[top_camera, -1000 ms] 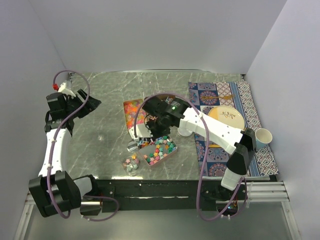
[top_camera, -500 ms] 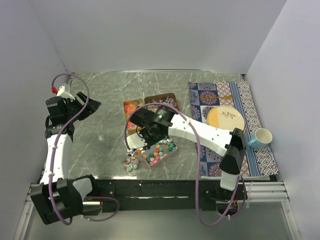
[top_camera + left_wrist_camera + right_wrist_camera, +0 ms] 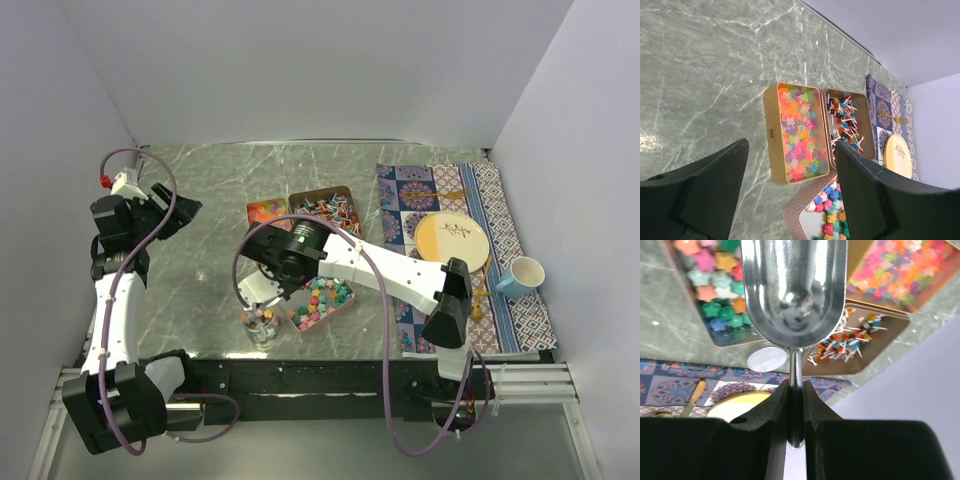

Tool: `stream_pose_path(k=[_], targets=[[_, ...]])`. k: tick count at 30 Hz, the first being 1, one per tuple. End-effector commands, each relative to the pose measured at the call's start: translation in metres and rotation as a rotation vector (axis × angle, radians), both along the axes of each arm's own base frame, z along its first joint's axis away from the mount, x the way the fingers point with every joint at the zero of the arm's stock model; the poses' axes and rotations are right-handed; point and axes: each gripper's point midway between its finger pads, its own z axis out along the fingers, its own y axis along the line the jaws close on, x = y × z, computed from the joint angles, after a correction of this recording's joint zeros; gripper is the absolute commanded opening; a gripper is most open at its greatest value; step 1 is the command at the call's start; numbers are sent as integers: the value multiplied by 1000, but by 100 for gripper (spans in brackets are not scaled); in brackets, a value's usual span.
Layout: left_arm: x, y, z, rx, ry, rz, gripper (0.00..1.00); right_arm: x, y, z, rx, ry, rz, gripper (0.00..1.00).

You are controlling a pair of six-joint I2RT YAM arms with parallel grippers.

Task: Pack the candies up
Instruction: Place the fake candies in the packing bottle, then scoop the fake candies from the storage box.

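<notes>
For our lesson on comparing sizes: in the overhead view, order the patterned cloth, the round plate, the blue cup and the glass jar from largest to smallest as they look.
1. cloth
2. plate
3. cup and jar: they look about alike, so I would not rank them.

Green marble tabletop — plain white walls

Candies in tins; jar before them; plate, cup right.

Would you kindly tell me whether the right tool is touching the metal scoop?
Touching. The right wrist view shows the right tool closed on the thin handle of the metal scoop, both fingers pressed against it, no gap.
</notes>
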Motion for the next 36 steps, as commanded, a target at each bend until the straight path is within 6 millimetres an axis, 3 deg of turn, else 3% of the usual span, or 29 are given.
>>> stream_pose_path(k=[1,5,9,10,12,16,19,28,30,36], targets=[[-2,-4,12,-10,-52,-19,76,8,-1,19,-25,-64,-21,0],[-3,-7,-3,-40,-1,-33,76,19,-5,36,5,-103,-55,0],[-4,-10,-27,-79,80,-30,74,32,-35,46,23,-118,-198,0],[-4,-11,-32,-84,91,-30,74,33,-51,35,-31,-117,-226,0],[-5,-13,-37,-92,100,-34,74,35,-78,32,-56,-126,-305,0],[-4,-17,-40,-97,96,-30,74,23,-134,-7,-217,-91,-422,0],[-4,-19,-43,-108,101,-26,74,18,-157,-21,-287,-108,-490,0],[-1,-23,-43,-124,132,-23,73,28,-158,-36,-337,-153,-597,0],[-3,-15,-47,-124,176,40,73,34,-156,-40,-364,-180,-607,0],[-33,-15,-64,-197,316,138,73,38,-145,-50,-421,-238,-583,0]])
